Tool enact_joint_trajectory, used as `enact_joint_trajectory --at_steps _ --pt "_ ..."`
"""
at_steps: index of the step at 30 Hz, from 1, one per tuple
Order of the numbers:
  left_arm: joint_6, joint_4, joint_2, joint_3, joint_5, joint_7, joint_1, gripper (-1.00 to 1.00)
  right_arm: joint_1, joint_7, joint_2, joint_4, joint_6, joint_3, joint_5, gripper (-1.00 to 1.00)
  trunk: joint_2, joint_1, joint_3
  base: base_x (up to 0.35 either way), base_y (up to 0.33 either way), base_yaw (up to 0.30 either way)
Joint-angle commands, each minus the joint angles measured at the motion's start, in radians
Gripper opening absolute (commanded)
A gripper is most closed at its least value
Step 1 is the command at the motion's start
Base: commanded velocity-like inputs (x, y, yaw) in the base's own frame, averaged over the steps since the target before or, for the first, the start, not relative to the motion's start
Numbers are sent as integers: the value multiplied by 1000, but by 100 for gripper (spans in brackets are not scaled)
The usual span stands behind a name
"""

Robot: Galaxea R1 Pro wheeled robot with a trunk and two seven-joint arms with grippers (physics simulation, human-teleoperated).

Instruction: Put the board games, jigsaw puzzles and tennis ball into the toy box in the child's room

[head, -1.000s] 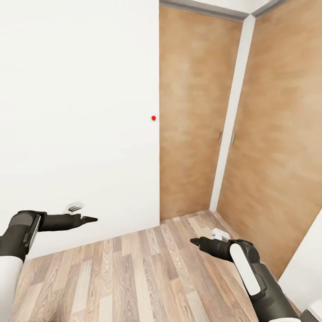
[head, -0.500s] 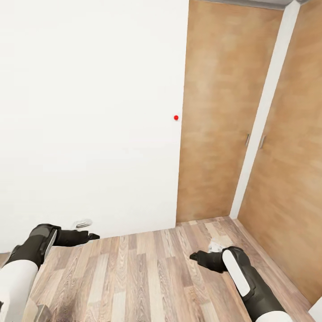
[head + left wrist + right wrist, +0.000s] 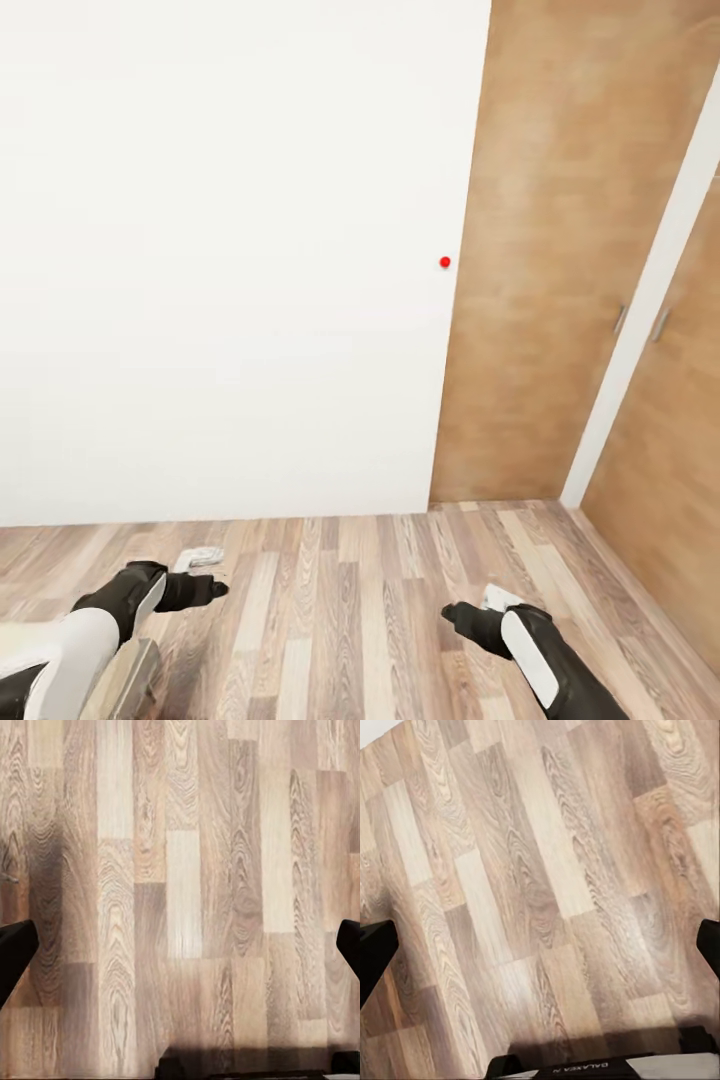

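Note:
The board games, jigsaw puzzles, tennis ball, toy box, table and bed are out of view. My left gripper (image 3: 215, 588) hangs low at the left of the head view, over the wood-plank floor (image 3: 350, 600). Low at the right, my right gripper (image 3: 450, 610) is also above the planks. In the left wrist view the left gripper (image 3: 180, 952) is open, its dark fingertips (image 3: 15, 952) wide apart with bare floor between them. The right gripper (image 3: 540, 952) is likewise open over bare floor, holding nothing.
A plain white wall (image 3: 230, 260) stands close ahead. Wood-grain doors (image 3: 560, 250) with small handles (image 3: 620, 320) and a white post (image 3: 650, 300) between them meet it at the right. A small red dot (image 3: 445, 262) sits at the wall's edge.
The whole picture has shifted: the doors and red dot slid rightward and more white wall shows, so the camera has turned left. Both arms now sit lower in the picture, still open.

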Motion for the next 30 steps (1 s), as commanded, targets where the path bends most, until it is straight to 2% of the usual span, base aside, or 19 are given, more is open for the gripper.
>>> enact_joint_trajectory --at_steps 1,3,5,6,10,18,23,30 --pt "-21 24 -3 9 -9 14 -1 100 1 -9 -1 33 -26 11 -11 100 -2 1 -2 0 0 292" --pt "-98 90 -8 10 -9 68 0 100 3 -8 1 119 -107 39 -10 100 -2 1 -3 0 0 292" --pt "-149 129 -13 10 -9 102 5 100 4 -7 0 166 -153 62 -11 100 -2 1 -4 0 0 292" --pt "-195 159 -18 10 -9 132 14 100 4 -6 -1 199 -189 84 -11 100 -2 1 -4 6 0 292" --pt "-274 195 -30 9 -8 193 41 100 6 -5 -4 241 -238 118 -12 100 -2 1 -6 57 0 278" --pt "-313 211 -58 8 -10 231 73 100 7 -1 -4 259 -279 135 -11 100 -2 1 -7 247 0 90" --pt "-318 211 -63 8 -9 235 92 100 14 0 -3 262 -307 137 -10 100 -2 1 -8 256 0 13" --pt "-319 211 -64 8 -8 236 97 100 32 9 -5 261 -346 138 -11 100 -2 1 -8 68 0 2"
